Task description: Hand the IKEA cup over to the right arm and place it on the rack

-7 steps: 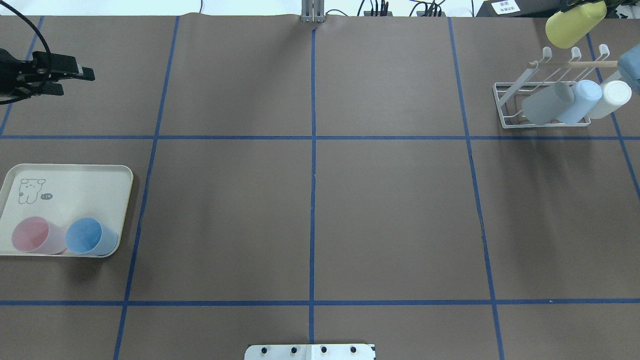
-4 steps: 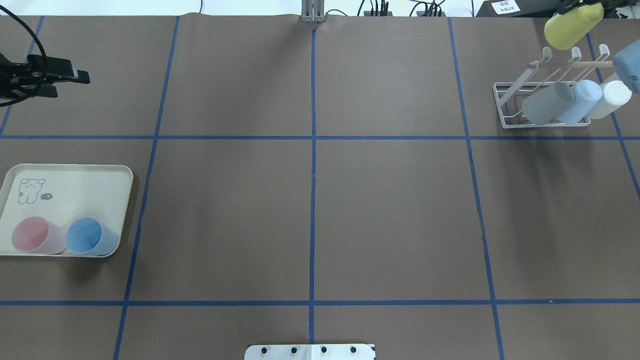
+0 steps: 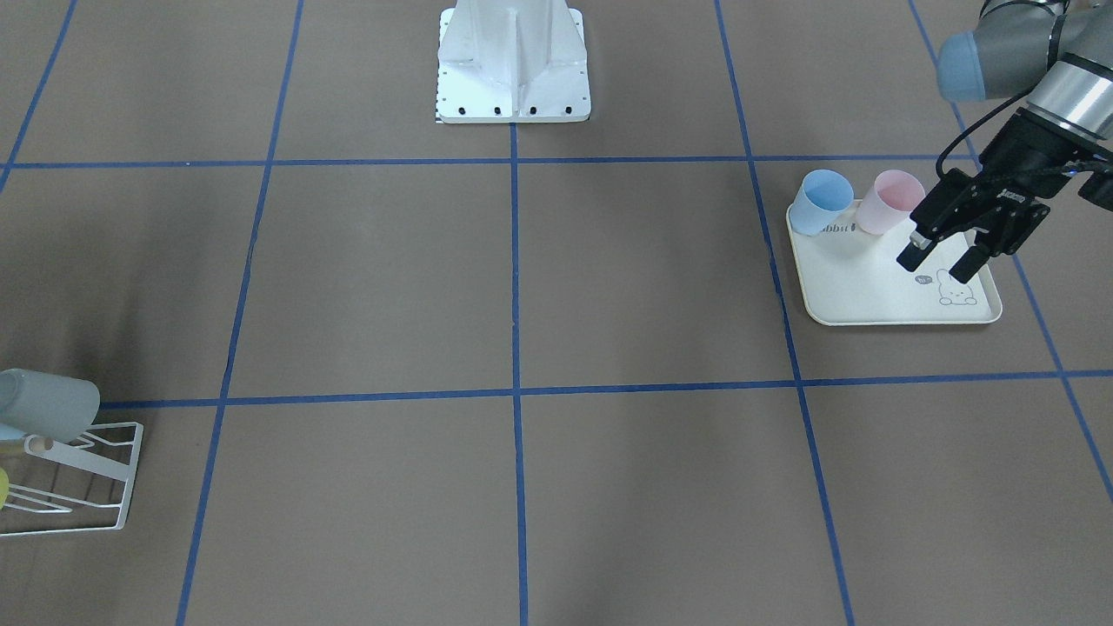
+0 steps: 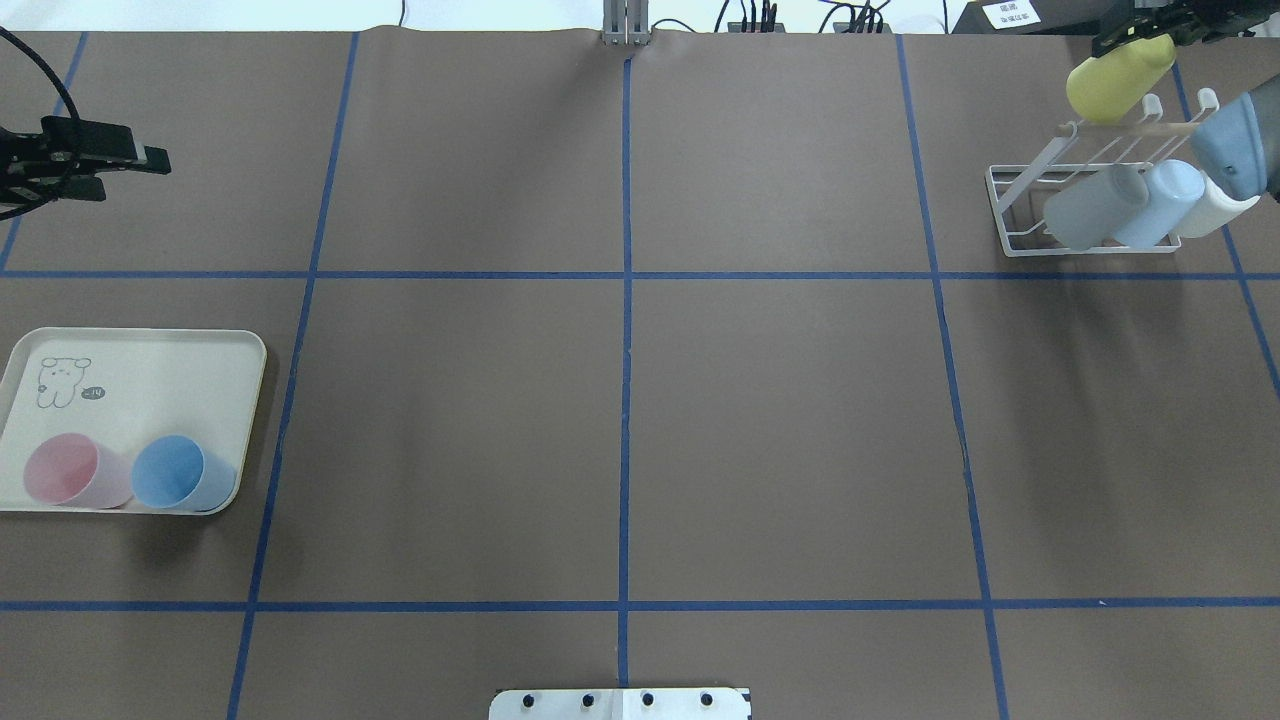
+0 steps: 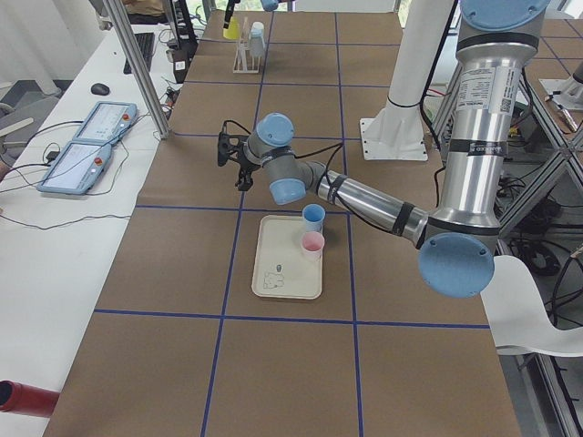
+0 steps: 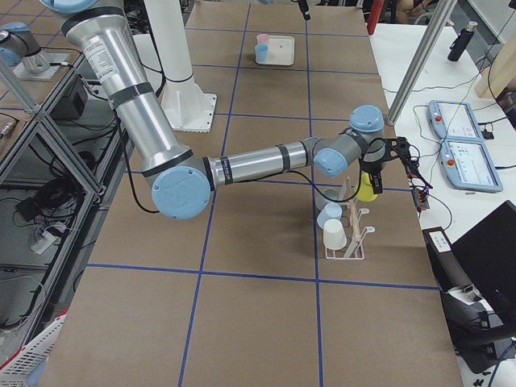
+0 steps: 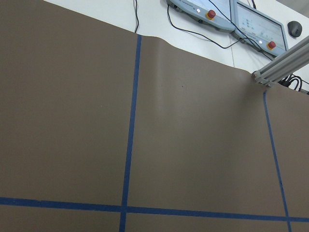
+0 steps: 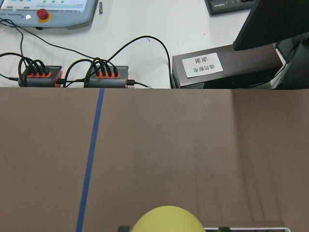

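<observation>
My right gripper [image 4: 1140, 42] is shut on a yellow-green cup [image 4: 1116, 77] and holds it tilted over the back row of prongs of the white wire rack [image 4: 1015, 200]. The cup also shows at the bottom of the right wrist view [image 8: 166, 220] and in the right-side view [image 6: 367, 188]. The rack has a wooden dowel [image 4: 1150, 128] and carries a grey cup [image 4: 1095, 207], a light blue cup [image 4: 1165, 200] and a white cup [image 4: 1215, 210]. My left gripper [image 4: 135, 163] is open and empty at the far left, and the front view shows it [image 3: 935, 265] above the tray.
A cream rabbit-print tray [image 4: 150, 360] at the left holds a pink cup [image 4: 72, 470] and a blue cup [image 4: 180, 472]. My right forearm [image 4: 1235, 145] hangs over the rack's right end. Control pendants and cables lie beyond the table's far edge [image 8: 72, 77].
My right gripper has carried the yellow-green cup left and down, closer to the rack's back prongs. My left gripper has drawn back a little to the left, still open.
</observation>
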`<state>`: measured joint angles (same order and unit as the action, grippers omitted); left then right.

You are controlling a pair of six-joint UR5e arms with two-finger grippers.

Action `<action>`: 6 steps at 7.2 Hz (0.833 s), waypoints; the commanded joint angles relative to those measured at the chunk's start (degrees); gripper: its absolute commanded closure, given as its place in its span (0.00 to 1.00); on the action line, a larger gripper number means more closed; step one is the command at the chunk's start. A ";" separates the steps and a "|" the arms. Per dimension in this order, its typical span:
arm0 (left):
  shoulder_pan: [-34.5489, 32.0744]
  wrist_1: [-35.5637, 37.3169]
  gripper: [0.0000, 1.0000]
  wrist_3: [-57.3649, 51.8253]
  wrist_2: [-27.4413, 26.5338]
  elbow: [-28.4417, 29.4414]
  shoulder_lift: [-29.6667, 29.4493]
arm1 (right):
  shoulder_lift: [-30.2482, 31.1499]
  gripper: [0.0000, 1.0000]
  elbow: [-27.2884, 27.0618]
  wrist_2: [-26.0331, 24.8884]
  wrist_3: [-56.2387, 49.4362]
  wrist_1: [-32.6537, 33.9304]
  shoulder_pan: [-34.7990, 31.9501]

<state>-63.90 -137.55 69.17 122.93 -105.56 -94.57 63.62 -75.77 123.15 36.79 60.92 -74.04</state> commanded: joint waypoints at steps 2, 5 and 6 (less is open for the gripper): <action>-0.09 0.00 0.00 -0.08 0.20 -0.09 0.09 | 0.45 0.91 0.88 -0.28 -0.14 -0.10 1.69; -2.27 0.79 0.00 -3.92 1.61 -0.17 1.84 | -0.25 0.21 1.06 -0.19 0.12 0.07 1.88; -3.50 0.88 0.00 -7.95 1.78 -0.18 3.94 | -0.34 0.16 1.06 -0.19 0.13 0.16 1.88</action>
<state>-66.00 -136.97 65.25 124.49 -105.70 -92.59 63.44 -74.73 122.96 36.81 60.99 -72.19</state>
